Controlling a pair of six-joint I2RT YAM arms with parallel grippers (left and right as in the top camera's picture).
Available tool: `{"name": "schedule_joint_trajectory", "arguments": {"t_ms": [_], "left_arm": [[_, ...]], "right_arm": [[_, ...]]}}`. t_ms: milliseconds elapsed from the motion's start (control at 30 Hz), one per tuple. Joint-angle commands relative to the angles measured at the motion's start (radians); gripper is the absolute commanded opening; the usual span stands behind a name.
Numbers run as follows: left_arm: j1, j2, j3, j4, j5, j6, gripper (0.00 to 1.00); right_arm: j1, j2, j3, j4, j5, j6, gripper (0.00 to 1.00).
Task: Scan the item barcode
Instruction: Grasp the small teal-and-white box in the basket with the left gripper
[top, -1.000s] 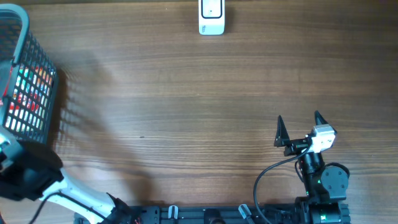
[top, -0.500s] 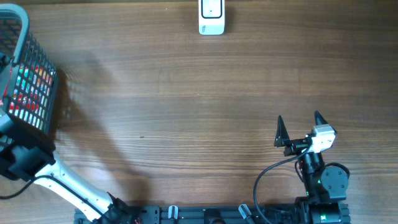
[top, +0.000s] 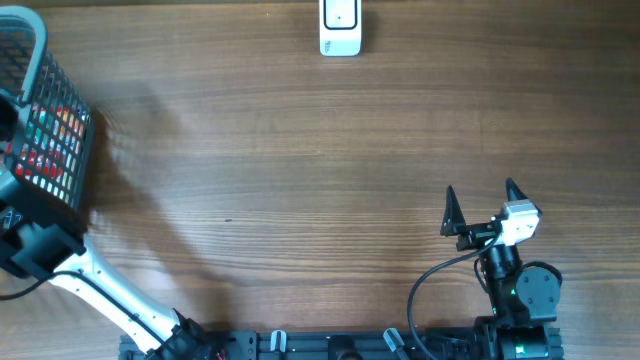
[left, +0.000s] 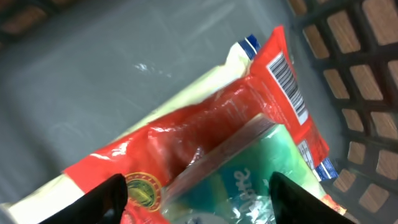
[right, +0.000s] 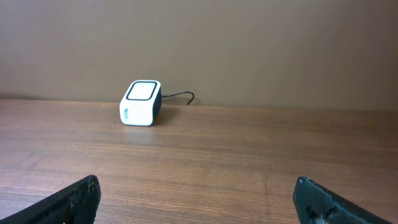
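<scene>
Table (top: 300, 150): open wood lies ahead of the right gripper (top: 480, 187), jaws wide, with the scanner (top: 340, 27) far ahead-left. Basket (left: 367, 74): mesh walls enclose the left gripper (left: 200, 188), jaws apart, straddling the green packet on the red one (left: 205, 118), whose barcode (left: 287, 81) faces up, ahead-right, near the wall.

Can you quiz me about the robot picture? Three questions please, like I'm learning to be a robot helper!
1. True or false: the white scanner is sitting inside the basket.
2. Pick one: what colour is the packet that has the barcode on it? A. blue B. red C. black
3. Short answer: which gripper is down in the basket, over the packets?

Key
1. False. The scanner stands on the table at the far edge, well apart from the basket.
2. B.
3. The left gripper.
</scene>
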Motion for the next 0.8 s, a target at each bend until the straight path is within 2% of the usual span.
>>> {"name": "schedule_joint_trajectory", "arguments": {"t_ms": [0, 233, 333, 467, 533, 733, 767], "left_arm": [[0.004, 0.009, -0.003, -0.005, 0.053, 0.014, 0.69], [0.004, 0.022, -0.008, -0.039, 0.056, 0.061, 0.69], [0.004, 0.022, -0.019, -0.042, 0.056, 0.061, 0.65], [0.004, 0.022, -0.019, -0.047, 0.056, 0.061, 0.37], [0.004, 0.022, -0.019, -0.047, 0.055, 0.061, 0.31], [0.011, 0.004, -0.019, -0.045, 0.052, 0.061, 0.04], [0.012, -0.006, -0.018, -0.045, 0.048, 0.061, 0.04]], "right_arm": [[-0.001, -0.008, -0.002, 0.002, 0.010, 0.013, 1.00], [-0.001, -0.008, -0.002, 0.002, 0.010, 0.013, 1.00], [-0.001, -0.008, -0.002, 0.002, 0.010, 0.012, 1.00], [-0.001, -0.008, -0.002, 0.002, 0.010, 0.012, 1.00], [-0.001, -0.008, -0.002, 0.002, 0.010, 0.013, 1.00], [-0.001, -0.008, -0.002, 0.002, 0.010, 0.012, 1.00], [-0.001, -0.008, -0.002, 0.002, 0.010, 0.013, 1.00]]}}
